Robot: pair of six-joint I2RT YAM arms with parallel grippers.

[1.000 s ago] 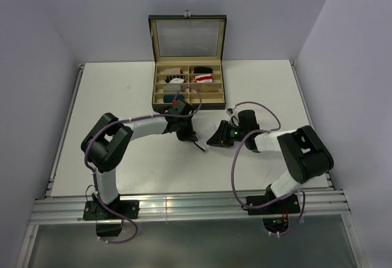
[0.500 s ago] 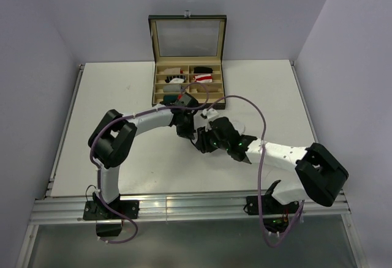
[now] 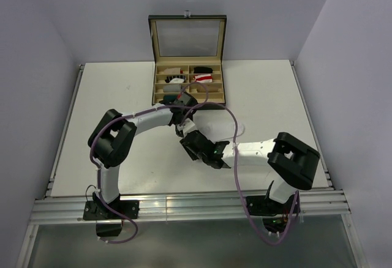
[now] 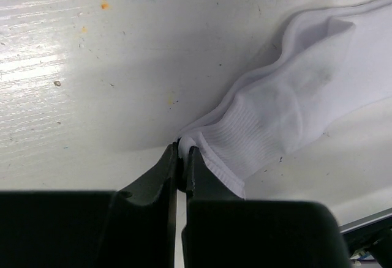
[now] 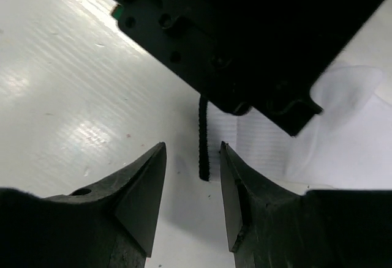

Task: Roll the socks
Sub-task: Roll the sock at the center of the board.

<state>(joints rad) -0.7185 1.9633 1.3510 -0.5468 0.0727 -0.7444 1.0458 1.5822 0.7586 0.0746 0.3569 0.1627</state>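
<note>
Left pincer [image 4: 182,155]: pressed together on the ribbed cuff edge of the white sock [image 4: 288,106], with its tips low against the counter [image 4: 92,66].
White sock: lies flat on the counter and runs from the pinched cuff toward the upper right of the left wrist view. It is lightly creased along its length, and its far end is cut off by the frame edge.
Right pincer [image 5: 191,173]: spread, with nothing between its fingers. It is low over the counter and points at the dark housing of the left arm [image 3: 147,120] just ahead. Whether its tips touch the counter cannot be told.
Left pincer's finger from the right wrist: a thin dark strip reaching down from the left arm's housing. It ends just ahead of the gap between the right fingers.
Sock from the right wrist: the ribbed cuff shows pale just beyond the left pincer's finger, and the rest of the fabric spreads to the right.
Arms from above: the left arm reaches from its base toward the counter's middle. The right arm [image 3: 257,150] stretches leftward, so the two pincers sit near each other in front of the box [image 3: 154,87].
Box: at the back of the counter with its glass lid standing open and its tan compartments holding small fabric pieces.
Red-and-white sock [image 3: 204,79]: sits in a right-column compartment. The other pieces are too small to tell apart.
</note>
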